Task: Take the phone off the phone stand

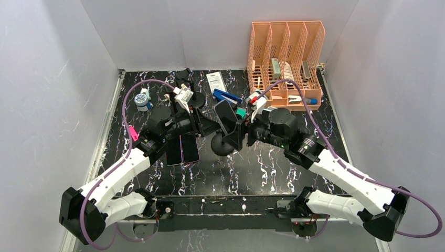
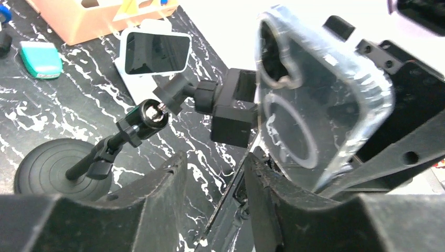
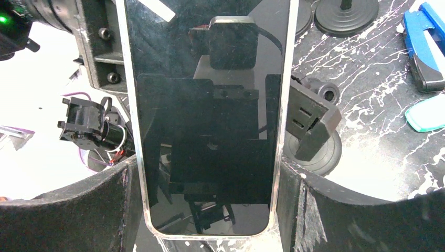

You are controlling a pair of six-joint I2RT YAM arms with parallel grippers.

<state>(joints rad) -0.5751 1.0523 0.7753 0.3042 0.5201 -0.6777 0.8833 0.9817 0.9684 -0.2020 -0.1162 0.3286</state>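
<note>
We see our right gripper [image 3: 209, 167] clamped on the phone [image 3: 210, 94] by its edges; our left gripper [image 2: 215, 163] hangs released near the phone stand [image 2: 141, 118].

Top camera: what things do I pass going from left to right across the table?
Tape roll → flat phones → raised phone → orange rack.

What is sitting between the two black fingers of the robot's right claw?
The phone, screen toward the camera, fills the gap, its long edges against both fingers. The right wrist view shows it.
</note>
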